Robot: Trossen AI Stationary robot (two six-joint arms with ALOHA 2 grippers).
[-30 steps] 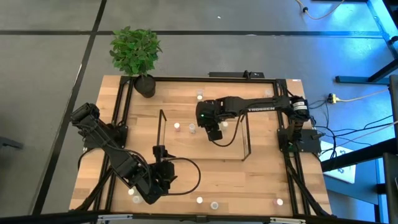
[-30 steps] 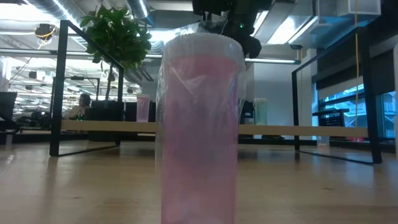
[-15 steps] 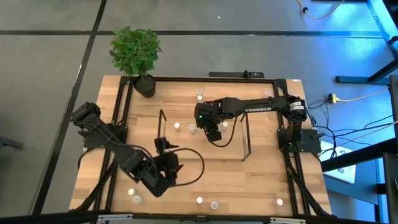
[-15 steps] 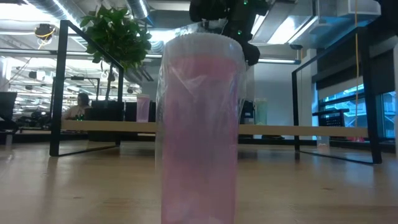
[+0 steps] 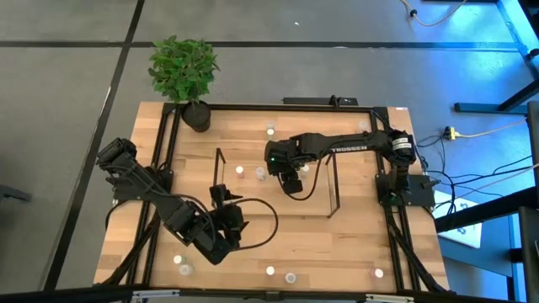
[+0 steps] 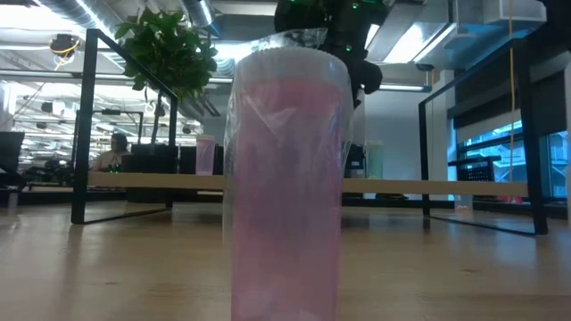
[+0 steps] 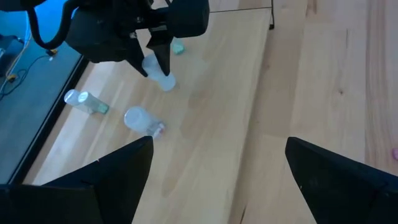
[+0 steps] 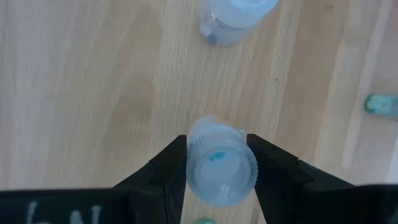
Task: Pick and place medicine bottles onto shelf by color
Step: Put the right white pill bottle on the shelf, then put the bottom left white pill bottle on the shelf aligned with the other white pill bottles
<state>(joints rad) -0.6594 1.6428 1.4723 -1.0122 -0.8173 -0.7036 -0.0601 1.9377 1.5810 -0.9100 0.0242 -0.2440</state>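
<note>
1. Right gripper [image 8: 216, 163]: its two dark fingers stand partly closed, pressed on opposite sides of a small pale, clear-tinted cylindrical medicine bottle [image 8: 221, 163], which it holds above the light wooden table [image 8: 93, 74].
2. In the high view the right gripper [image 5: 291, 179] hangs over the middle of the table, within the low rack of thin black metal rods, the shelf [image 5: 332, 181]. The held bottle cannot be made out here.
3. Left gripper [image 7: 214, 171]: its dark fingers [image 7: 112, 174] are spread wide with only bare board between them; it holds nothing. In the high view it [image 5: 221, 198] sits near the table's front-left part.
4. The left wrist view shows the right gripper from the side [image 7: 155, 59], with the pale bottle [image 7: 158, 73] clamped upright at its tips, and two more bottles lying on the wood nearby, one greenish [image 7: 86, 101], one pinkish [image 7: 142, 119].
5. The low view is filled by a pink translucent bottle [image 6: 285, 178] standing just in front of the lens; a potted green plant [image 6: 169, 53] shows behind it.
6. The high view shows several other small whitish bottles scattered along the table's front edge [image 5: 290, 277].
</note>
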